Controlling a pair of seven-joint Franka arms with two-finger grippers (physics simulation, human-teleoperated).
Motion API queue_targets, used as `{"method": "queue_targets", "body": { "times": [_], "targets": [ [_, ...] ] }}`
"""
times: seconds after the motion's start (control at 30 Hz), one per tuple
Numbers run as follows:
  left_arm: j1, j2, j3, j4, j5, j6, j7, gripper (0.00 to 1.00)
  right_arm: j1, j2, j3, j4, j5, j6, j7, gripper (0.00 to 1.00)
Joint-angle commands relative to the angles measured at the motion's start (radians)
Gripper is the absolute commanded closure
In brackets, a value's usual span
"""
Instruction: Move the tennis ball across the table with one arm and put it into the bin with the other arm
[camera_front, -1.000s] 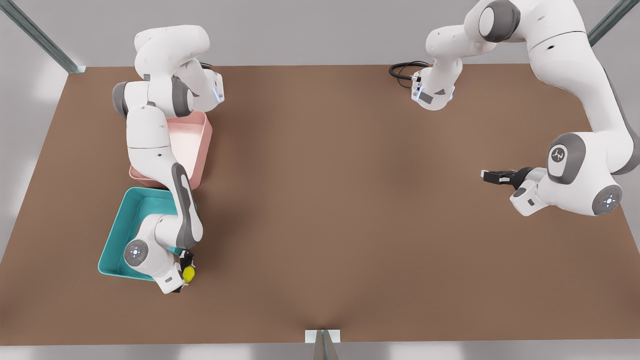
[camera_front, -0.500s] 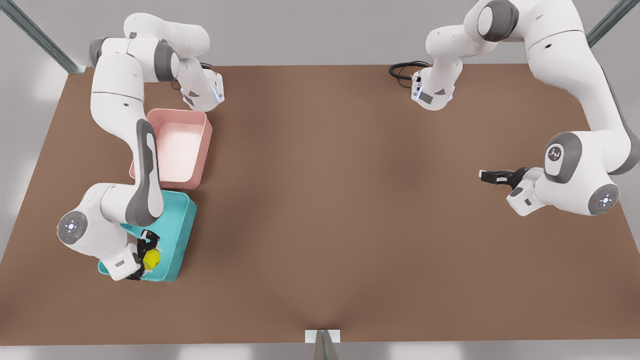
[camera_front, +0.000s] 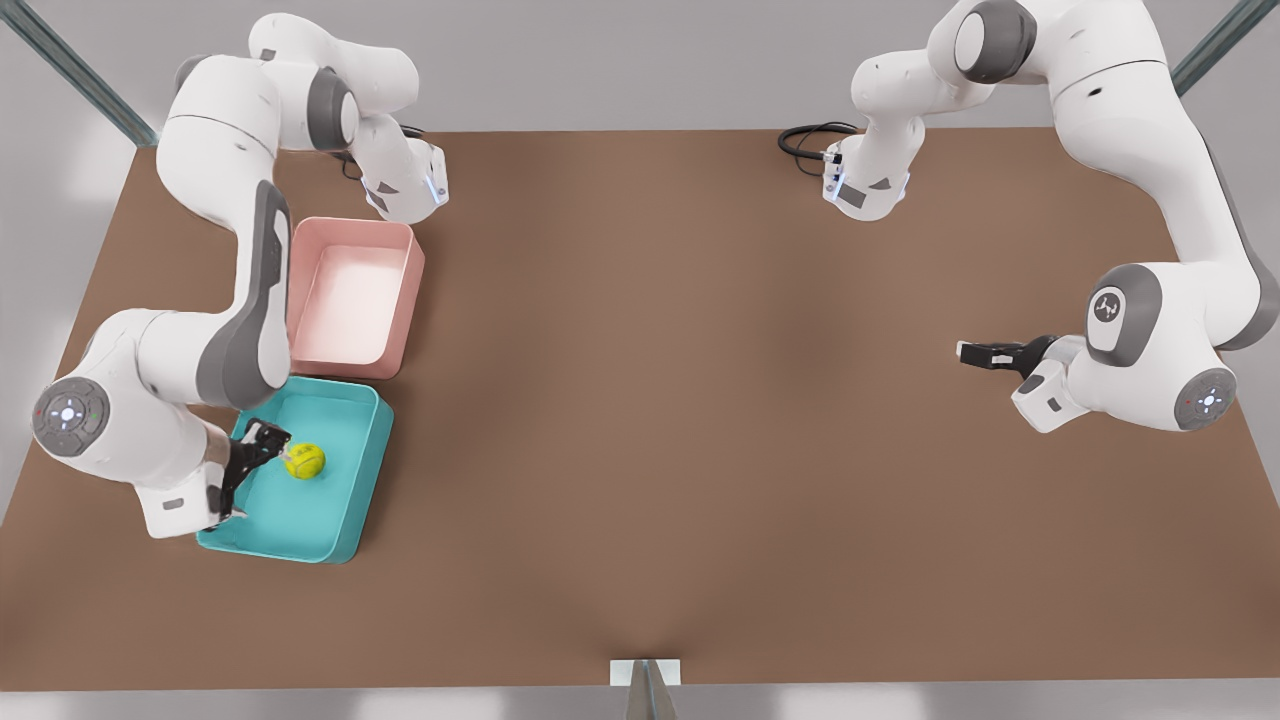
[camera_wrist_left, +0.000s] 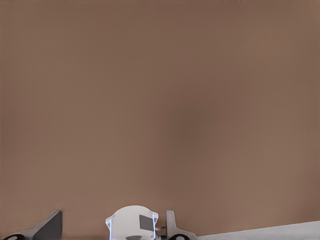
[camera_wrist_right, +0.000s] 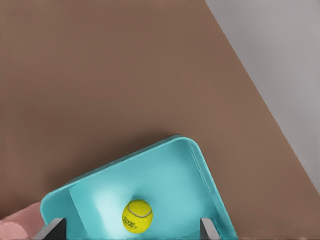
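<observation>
Near the surface's front-left corner, the tennis ball lies inside the teal bin, just beside the right end effector, fingers spread and released, while the left end effector waits well apart, its grip state unclear.

Tennis ball lies in the bin, which sits just before the pink tray at the table's front-view left.

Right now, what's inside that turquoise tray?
The tennis ball lies inside the bin, free of the right gripper, whose open fingers hang above. The gripper and arm cover one corner of the floor. The left gripper waits far off.
</observation>
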Motion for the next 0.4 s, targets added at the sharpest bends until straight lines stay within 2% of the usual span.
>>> {"method": "queue_targets", "body": {
  "times": [0.0,0.03,0.07,0.13,0.37],
  "targets": [
    [0.000,-0.001,0.000,0.000,0.000,-0.001,-0.002,0.00,-0.025,-0.142,0.041,-0.086,-0.035,-0.330,1.176,0.00],
    [0.000,-0.001,0.000,0.000,0.000,0.001,-0.002,0.00,-0.131,-0.260,0.188,-0.200,-0.108,-0.315,1.207,0.00],
    [-0.005,-0.001,0.000,0.000,0.002,0.002,-0.002,0.00,-0.202,-0.349,0.274,-0.301,-0.116,-0.289,1.311,0.00],
    [-0.017,-0.001,0.000,0.000,0.029,0.002,-0.002,0.00,-0.249,-0.415,0.316,-0.376,-0.116,-0.266,1.332,0.00],
    [-0.017,-0.003,0.000,0.002,0.029,-0.004,-0.002,0.00,-0.249,-0.419,0.317,-0.378,-0.128,-0.243,1.307,0.00]
  ]
}}
